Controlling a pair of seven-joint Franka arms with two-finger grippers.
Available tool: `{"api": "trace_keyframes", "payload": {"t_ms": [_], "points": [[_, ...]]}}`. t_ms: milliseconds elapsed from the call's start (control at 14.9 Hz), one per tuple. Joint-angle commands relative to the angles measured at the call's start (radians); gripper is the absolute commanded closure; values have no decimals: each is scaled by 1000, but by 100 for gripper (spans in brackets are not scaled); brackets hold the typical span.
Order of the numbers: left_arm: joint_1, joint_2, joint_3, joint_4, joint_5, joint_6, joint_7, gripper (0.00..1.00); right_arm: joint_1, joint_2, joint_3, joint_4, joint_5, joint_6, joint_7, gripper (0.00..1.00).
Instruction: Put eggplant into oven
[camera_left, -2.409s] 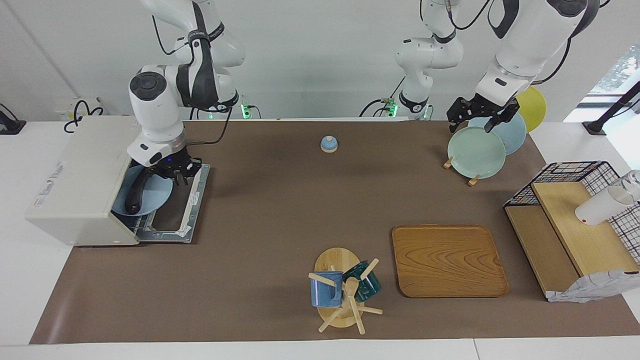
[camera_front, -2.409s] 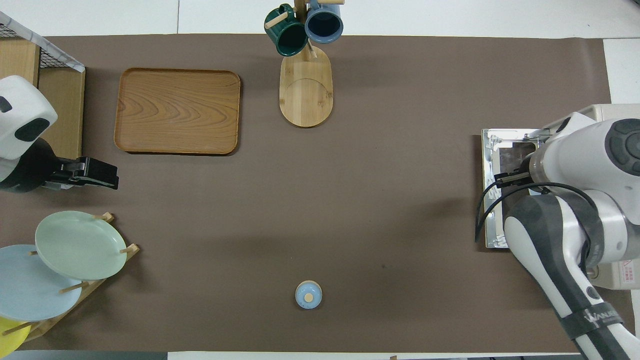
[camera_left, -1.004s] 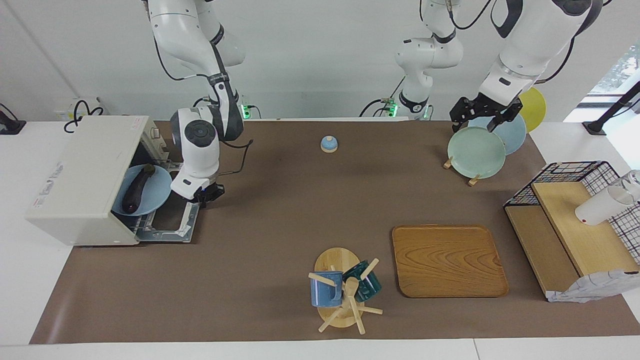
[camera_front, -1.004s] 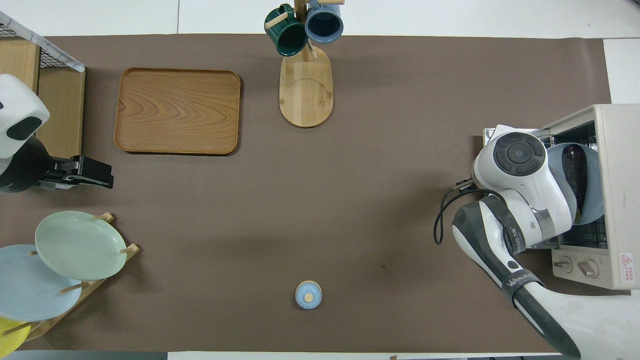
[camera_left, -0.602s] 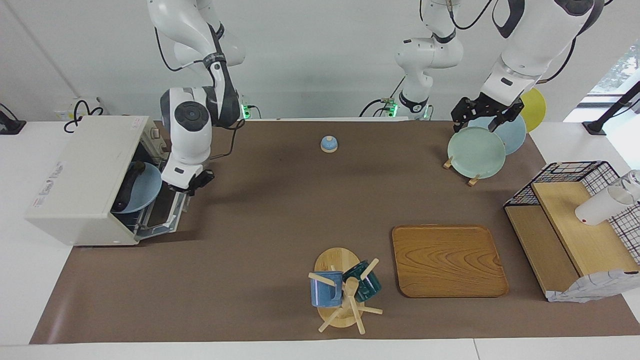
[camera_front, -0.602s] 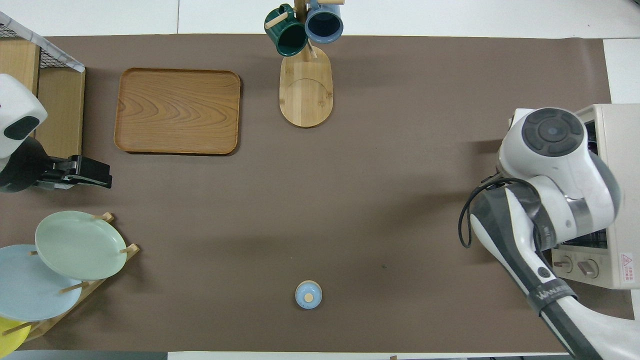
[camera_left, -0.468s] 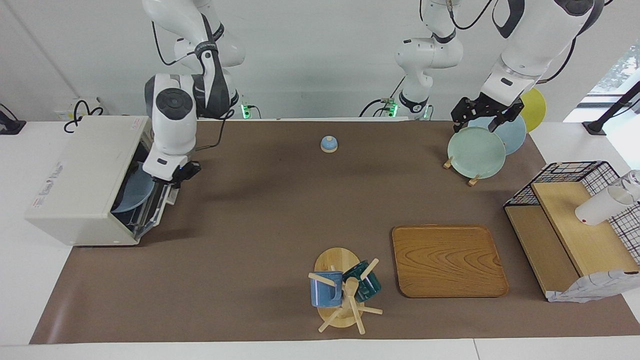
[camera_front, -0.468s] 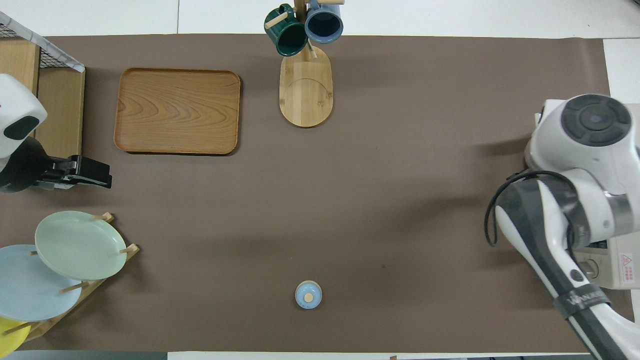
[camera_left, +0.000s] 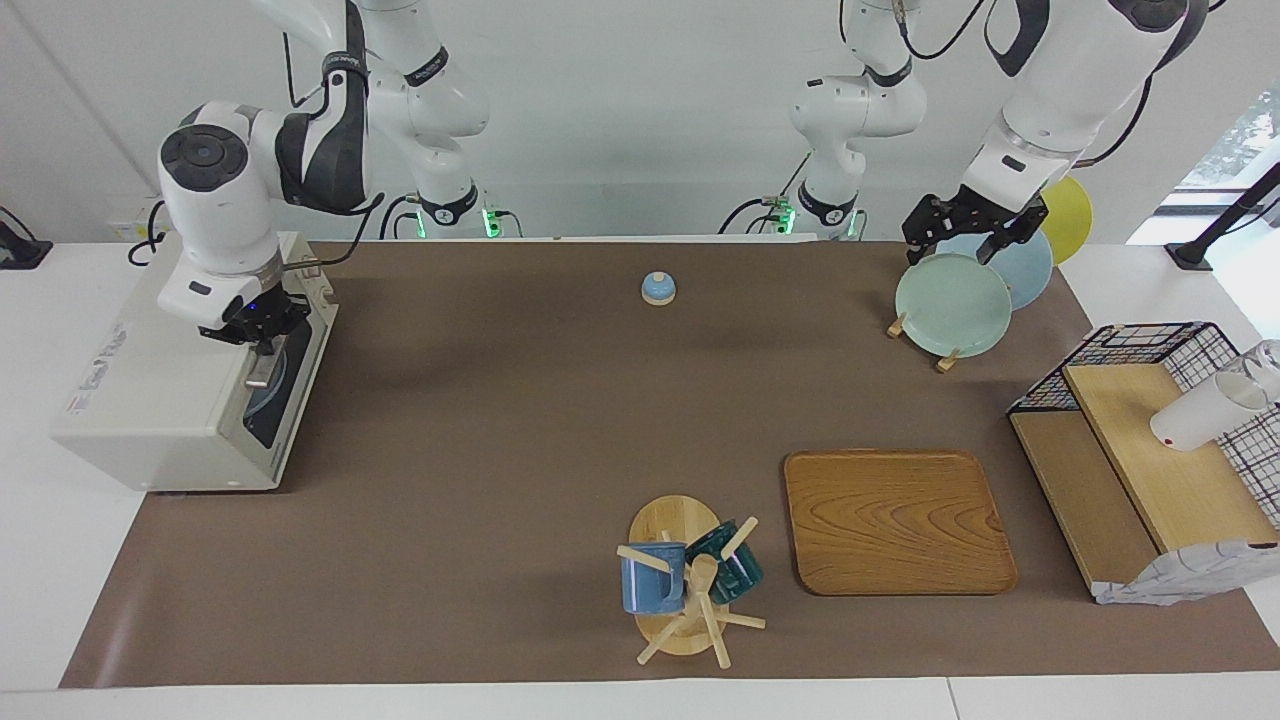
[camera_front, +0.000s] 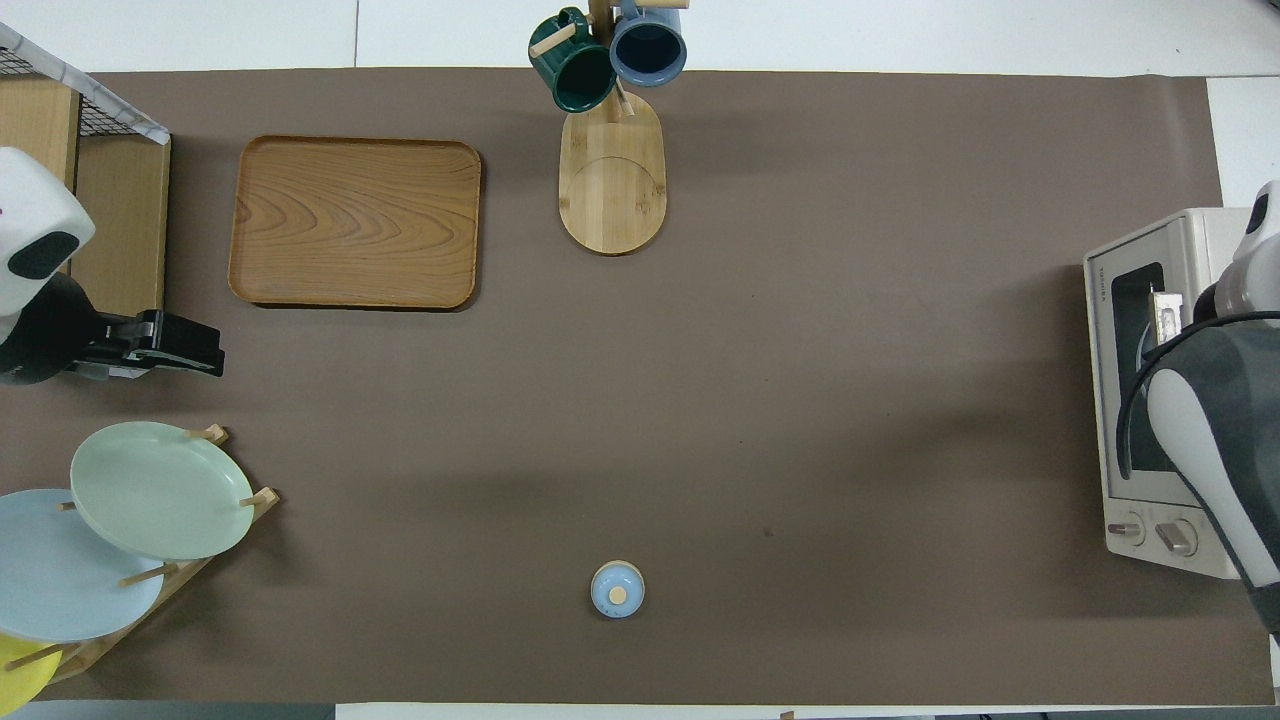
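Observation:
The cream-white oven (camera_left: 150, 380) stands at the right arm's end of the table, and its dark glass door (camera_left: 285, 390) is closed. It also shows in the overhead view (camera_front: 1120, 400). The eggplant is hidden inside; only a pale blue plate shows faintly through the glass. My right gripper (camera_left: 258, 335) is at the door's top edge, just above the metal bar handle (camera_left: 262, 370). In the overhead view the right arm covers that gripper. My left gripper (camera_left: 960, 235) waits in the air beside the plate rack; it also shows in the overhead view (camera_front: 190, 345).
A rack with a green plate (camera_left: 952, 305) stands at the left arm's end. A small blue bell (camera_left: 658, 288) sits mid-table near the robots. A wooden tray (camera_left: 897, 520), a mug tree (camera_left: 690, 580) and a black wire basket (camera_left: 1150, 450) lie farther out.
My right gripper left the eggplant on the plate inside the oven, drew back, then swung the door up until it closed. The left arm barely moved.

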Motion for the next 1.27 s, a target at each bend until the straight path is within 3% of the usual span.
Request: {"api": "trace_keyframes", "payload": {"t_ms": [0,134,201,268,335,669,1204], "points": [[7,-2,-6,12,21,-21,-4,0,-1,15,18,199,180,-197,4,100],[7,-2,-6,12,22,-20,-4,0,52,21,22,304,214,-300,103,100],[7,-2,-6,12,21,-21,-4,0,78,18,24,321,217,-336,163,95],[7,-2,-6,12,21,-21,-4,0,86,6,30,322,219,-371,189,51],[7,0,-6,12,21,-21,-5,0,92,-8,36,321,217,-392,194,1],[7,0,-6,12,21,-21,-4,0,91,-5,35,318,214,-371,315,0],[7,-2,-6,12,21,-21,-5,0,103,15,10,355,223,-388,325,0]]}}
